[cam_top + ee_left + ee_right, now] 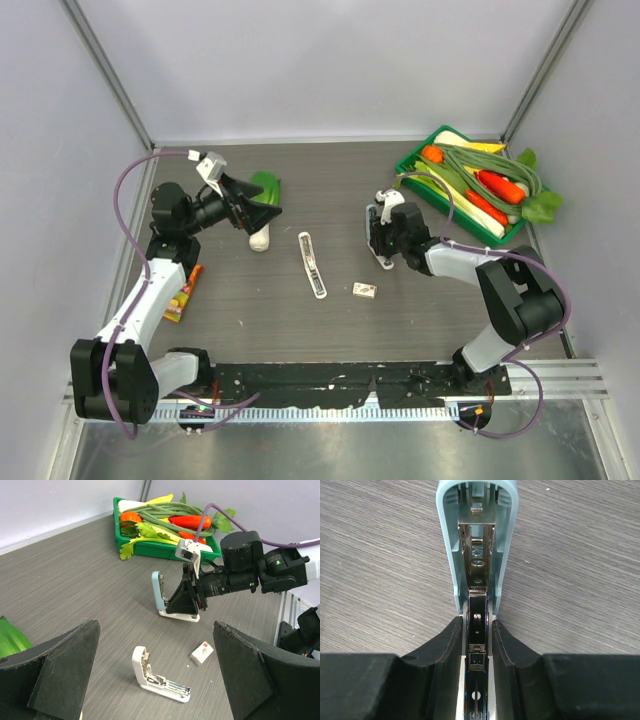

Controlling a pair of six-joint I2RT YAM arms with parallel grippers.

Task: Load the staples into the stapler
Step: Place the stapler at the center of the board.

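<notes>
In the top view, the stapler (pixel 312 265) is seen standing open on the table (pixel 300 180), near the middle. The staples (pixel 364 290) are placed just to the right of its near end, apart from it; their printed face is too small to be read. The left gripper (pixel 265 212) stands wide open and empty at the left, beside a white root (pixel 260 240) and a green leaf (pixel 266 186). A coloured packet (pixel 184 296) is partly hidden under that arm. The right gripper (pixel 383 240) is closed on a pale blue stapler (pixel 373 222), to the right of the white one. A green tray (pixel 407 163) of vegetables is set at the far right. In the left wrist view, the two fingers (pixel 60 670) are cut off by the lower edge, and the stapler and the staples are seen on the table beyond them. Only a red mark can be made out on the staples. In the right wrist view, the fingers are pressed against the metal channel of the pale blue stapler, whose lid is raised open. Its lower part runs out of the picture.
</notes>
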